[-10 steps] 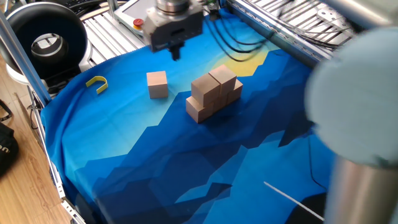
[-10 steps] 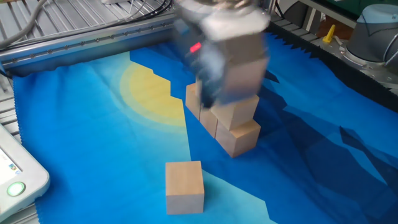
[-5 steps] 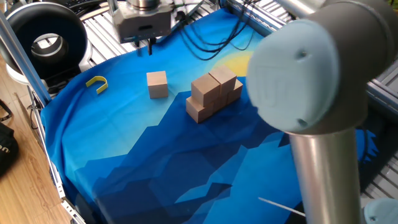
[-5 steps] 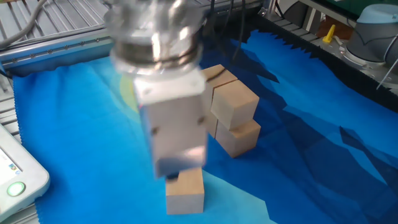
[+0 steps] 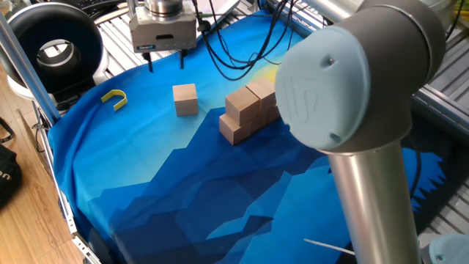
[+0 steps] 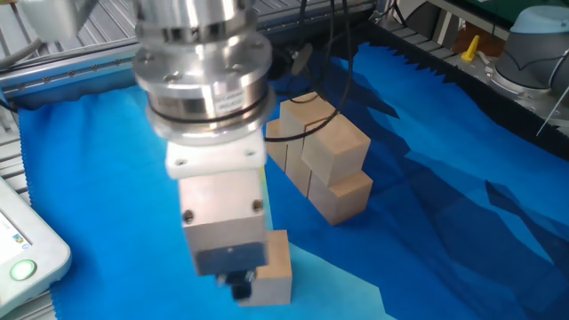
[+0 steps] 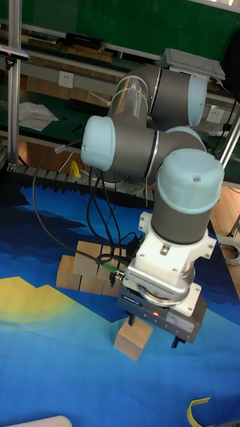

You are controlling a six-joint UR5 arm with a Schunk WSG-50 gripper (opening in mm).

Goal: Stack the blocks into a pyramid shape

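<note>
- One plain light tan wooden cube [image 5: 185, 99], lone, resting on the blue mountain-print cloth [image 5: 183, 191] well apart from the stacked group; used here as the landmark.
- Five further light tan wooden cubes in a partial pyramid stack [image 5: 249, 111], to the right of the lone cube in one fixed view: a bottom row lying on the cloth with two cubes seated on top, touching one another. The far end of the row is hidden behind the arm in that view.
- Silver two-finger gripper [image 5: 164, 61], hanging above the cloth, up and to the left of the lone cube in one fixed view and not touching it. Its dark fingers [image 5: 181, 59] stand apart with nothing between them. In the other fixed view its body [image 6: 222, 222] covers part of the lone cube.
- Grey UR5 arm with pale blue joint caps [image 5: 344, 81], large in the foreground, right of the lone cube.
- Small yellow curved hook-shaped piece [image 5: 114, 97], lying on the cloth left of the lone cube, apart from it.
- Black cables [image 5: 227, 51], trailing from the gripper, looping toward the arm.
</note>
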